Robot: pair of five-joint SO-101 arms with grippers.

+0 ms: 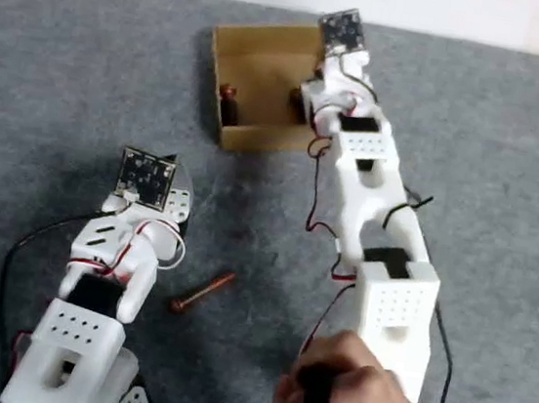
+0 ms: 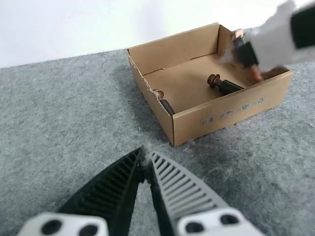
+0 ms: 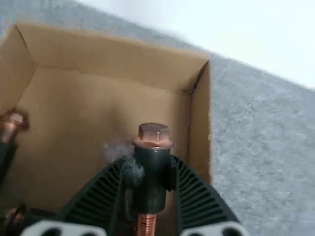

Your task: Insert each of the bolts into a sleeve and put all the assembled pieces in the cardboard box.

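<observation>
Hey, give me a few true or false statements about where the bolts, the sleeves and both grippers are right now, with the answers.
1. The right gripper holds a sleeved bolt over the cardboard box. True.
2. The left gripper is clamped on a bolt. False: its fingers are shut on nothing, above the grey mat.
3. A bare bolt lies on the mat outside the box. True.
4. The box is empty. False: two assembled pieces already lie inside it.
</observation>
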